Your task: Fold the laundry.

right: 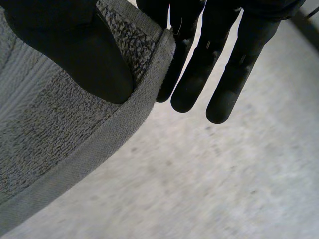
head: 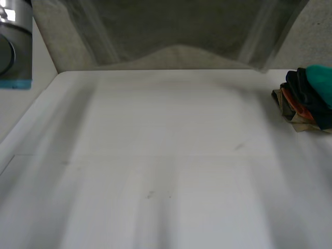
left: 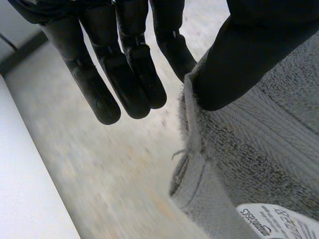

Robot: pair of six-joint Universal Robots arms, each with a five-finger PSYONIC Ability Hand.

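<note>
A grey towel (head: 176,31) hangs spread out above the far edge of the white table (head: 171,155), its lower edge just over the tabletop. In the left wrist view my left hand (left: 124,74) pinches one upper edge of the towel (left: 269,159): the thumb presses on its front and one finger reaches behind the hem. A white care label (left: 279,224) shows lower on that edge. In the right wrist view my right hand (right: 224,64) pinches the towel (right: 55,134) at its hemmed edge, thumb on the front, straight fingers behind.
A pile of folded clothes (head: 306,98), dark, orange and teal, sits at the table's right edge. My left arm (head: 15,46) is raised at the far left. A grey wall lies beyond the table.
</note>
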